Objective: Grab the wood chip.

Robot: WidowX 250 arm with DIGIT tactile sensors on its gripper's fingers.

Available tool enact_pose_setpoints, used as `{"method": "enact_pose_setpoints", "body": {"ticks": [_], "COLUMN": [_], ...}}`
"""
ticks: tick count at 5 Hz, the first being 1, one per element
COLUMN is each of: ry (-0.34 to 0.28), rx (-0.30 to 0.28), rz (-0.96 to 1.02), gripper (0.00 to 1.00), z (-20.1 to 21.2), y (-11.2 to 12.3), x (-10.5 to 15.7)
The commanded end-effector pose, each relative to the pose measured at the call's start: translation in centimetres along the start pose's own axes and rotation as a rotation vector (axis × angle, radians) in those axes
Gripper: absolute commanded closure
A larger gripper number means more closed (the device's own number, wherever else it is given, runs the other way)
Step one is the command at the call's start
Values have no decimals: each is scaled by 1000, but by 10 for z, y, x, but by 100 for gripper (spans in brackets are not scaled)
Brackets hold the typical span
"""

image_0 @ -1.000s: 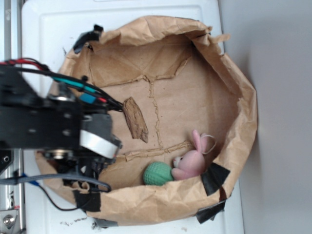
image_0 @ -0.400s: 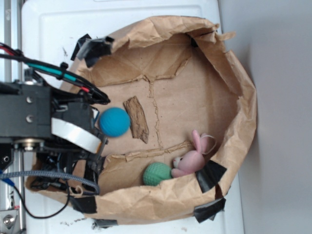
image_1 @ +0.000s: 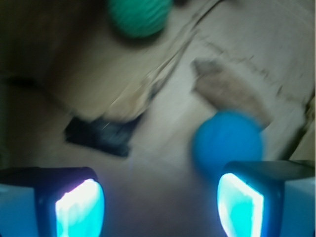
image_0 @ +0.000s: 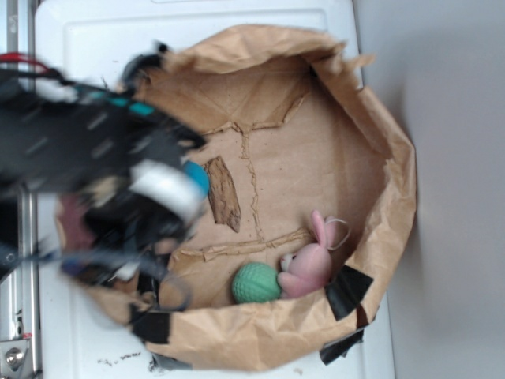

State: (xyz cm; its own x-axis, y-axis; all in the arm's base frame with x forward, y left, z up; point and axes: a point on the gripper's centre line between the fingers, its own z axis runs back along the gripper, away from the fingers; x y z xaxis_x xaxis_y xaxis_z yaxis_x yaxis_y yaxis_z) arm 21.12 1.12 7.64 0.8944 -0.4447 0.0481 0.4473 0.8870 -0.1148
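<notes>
Approaching is the step in hand: the gripper (image_1: 158,207) hangs with jaws wide and empty, above the paper nest's (image_0: 394,158) left side. The chip (image_0: 222,193) lies flat mid-floor, a blue ball (image_1: 227,142) touching its near end. Next, the jaws likely must clear that ball and straddle the chip's narrow width. Open floor lies right of it; paper walls crowd the left.

Wood chip (image_0: 222,193) lying flat on brown paper lining.

Rough, dark brown, bark-like and streaked along the grain; elongated, free and ungrasped, near the lining's middle, just beside a torn seam. Seen blurred in the wrist view (image_1: 228,91), partly overlapped at one end.
</notes>
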Motion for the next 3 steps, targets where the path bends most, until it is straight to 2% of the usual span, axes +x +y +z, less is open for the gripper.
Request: {"method": "enact_pose_setpoints", "body": {"ticks": [1,2,3], "ry": [-136,-139,-137], "rx": [31,52,59], "rz": [20,-3,-8], "gripper": [0,0,0], "z": [37,36,29], "y": [45,50,62], "x": [18,20,34]}}
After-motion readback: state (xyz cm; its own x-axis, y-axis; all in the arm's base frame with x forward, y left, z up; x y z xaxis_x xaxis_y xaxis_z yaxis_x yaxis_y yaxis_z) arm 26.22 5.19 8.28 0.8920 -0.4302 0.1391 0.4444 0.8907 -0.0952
